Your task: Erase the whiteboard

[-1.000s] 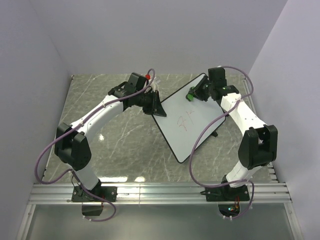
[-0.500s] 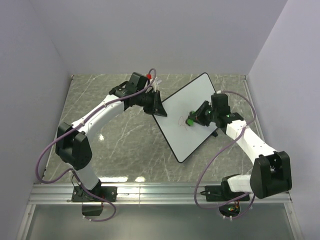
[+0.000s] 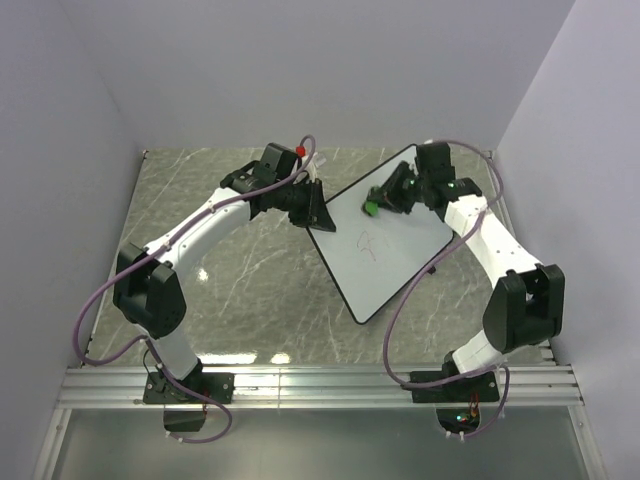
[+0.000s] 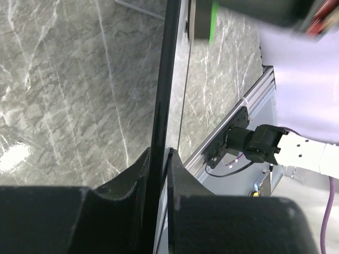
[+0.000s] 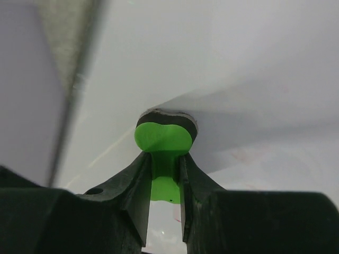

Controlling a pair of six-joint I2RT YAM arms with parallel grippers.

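Observation:
The whiteboard [image 3: 390, 262] lies tilted on the marble table, white with a thin black rim. Faint red scribbles [image 3: 368, 243] sit near its middle. My left gripper [image 3: 318, 215] is shut on the board's left rim; in the left wrist view the black rim [image 4: 161, 106] runs between my fingers. My right gripper [image 3: 378, 200] is shut on the green eraser [image 3: 371, 207] and presses it on the board's far part. In the right wrist view the eraser [image 5: 162, 138] sits pad-down on the white surface [image 5: 238, 63].
Grey marble tabletop [image 3: 230, 280] spreads left of the board. Purple-white walls close in the back and both sides. An aluminium rail [image 3: 320, 385] runs along the near edge by the arm bases.
My right gripper has swept the eraser from the board's middle back up to the far part. The red scribbles look fainter than a second ago. The left arm has held still.

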